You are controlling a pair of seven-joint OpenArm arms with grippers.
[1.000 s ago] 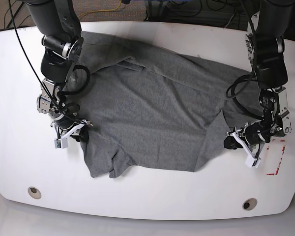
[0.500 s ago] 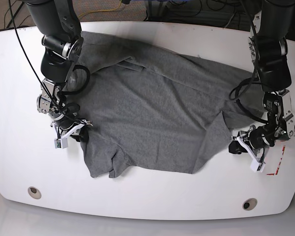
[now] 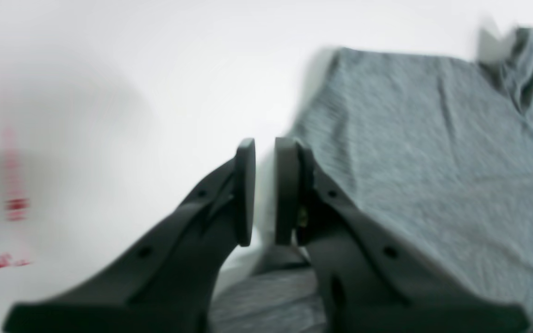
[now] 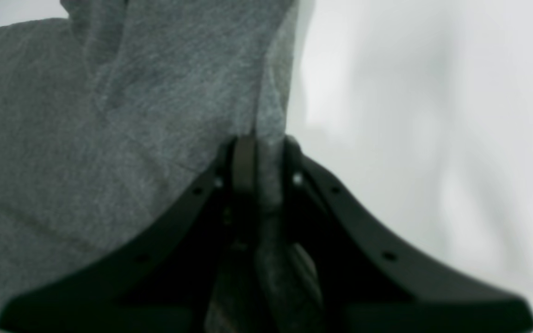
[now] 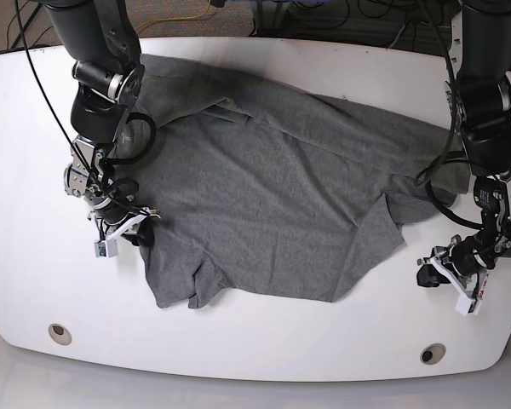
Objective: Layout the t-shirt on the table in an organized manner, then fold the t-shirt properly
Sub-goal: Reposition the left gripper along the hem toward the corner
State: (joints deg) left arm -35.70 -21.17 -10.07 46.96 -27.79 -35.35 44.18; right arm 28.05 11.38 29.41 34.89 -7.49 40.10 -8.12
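Since our left claw point(image 5: 450, 274) slid off the shirt point(image 5: 272, 196) and hangs above bare surface point(image 5: 264, 349), nearly shut and empty, that side stays crumpled; right claw point(image 4: 262, 157) keeps pinching its edge.

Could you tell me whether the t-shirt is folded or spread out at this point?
Spread out, not folded: the t-shirt lies open across the table, wrinkled, with one edge turned over and a side still pinched in the right gripper.
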